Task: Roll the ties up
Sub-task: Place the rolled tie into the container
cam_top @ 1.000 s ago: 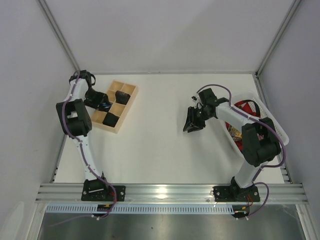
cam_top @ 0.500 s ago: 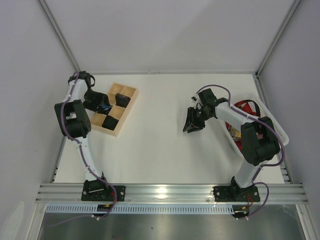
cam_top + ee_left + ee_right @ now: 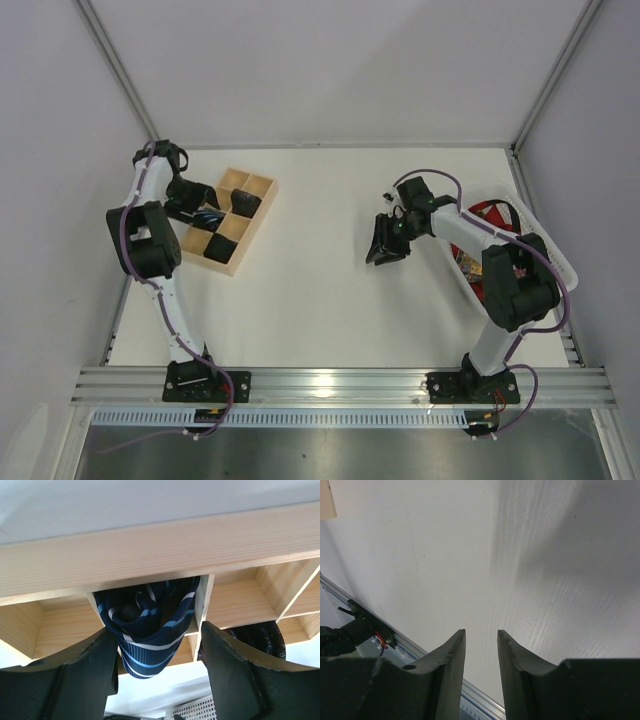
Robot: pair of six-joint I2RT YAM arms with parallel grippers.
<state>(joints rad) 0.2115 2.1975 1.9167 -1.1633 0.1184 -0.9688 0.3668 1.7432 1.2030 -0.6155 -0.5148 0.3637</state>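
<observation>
L pincer (image 3: pixel 159 647) was found spread, nothing pinched; rolled navy pale-striped fabric tie (image 3: pixel 150 612) lay just ahead of it, in pale wooden divided tray (image 3: pixel 150 550). Judged light, soft, slippery; best gripped across roll's flanks. R pincer (image 3: pixel 481 645) part-spread, empty. Stripes shown by wrist and top views; red ties (image 3: pixel 487 212) behind R pincer, top view only.

White matte table (image 3: pixel 310 290) carries two containers. Far left: pale wooden tray divided into square compartments (image 3: pixel 258 184), set askew to the table edges. Far right: white plastic basket (image 3: pixel 556 245), lying along the table's right edge. Near edge: ribbed aluminium rail (image 3: pixel 340 382), with a white perforated strip (image 3: pixel 340 417) just below it in the overhead view. Grey panel walls (image 3: pixel 330 70) enclose three sides, with slim metal posts (image 3: pixel 115 65) at the far corners.
</observation>
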